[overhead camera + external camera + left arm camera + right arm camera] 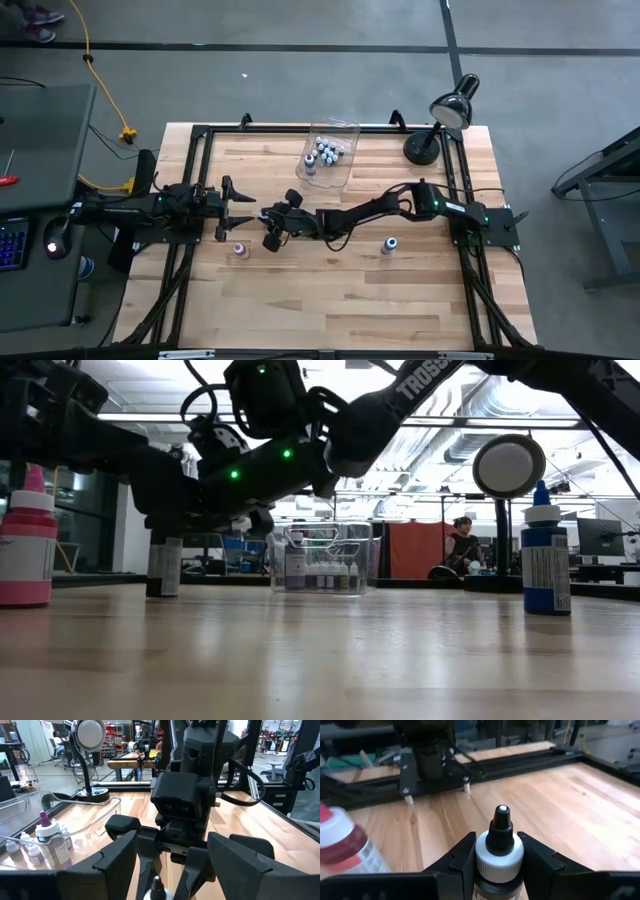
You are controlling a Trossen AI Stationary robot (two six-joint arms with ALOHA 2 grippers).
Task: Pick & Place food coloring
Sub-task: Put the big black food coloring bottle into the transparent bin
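The left tool (245, 208) waits with fingers spread at the tabletop's (350, 290) left side. Just beside it, the right tool (499, 865) grips a black-tipped bottle (499, 847), body showing below the fingers. A pink bottle (239, 249) stands nearby, a blue bottle (389, 244) rightward; the clear bin (345, 170) behind holds perhaps a dozen bottles (326, 153).

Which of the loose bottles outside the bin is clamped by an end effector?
The black-tipped bottle, clamped in the right end effector. The pink bottle and blue bottle stand free on the table.
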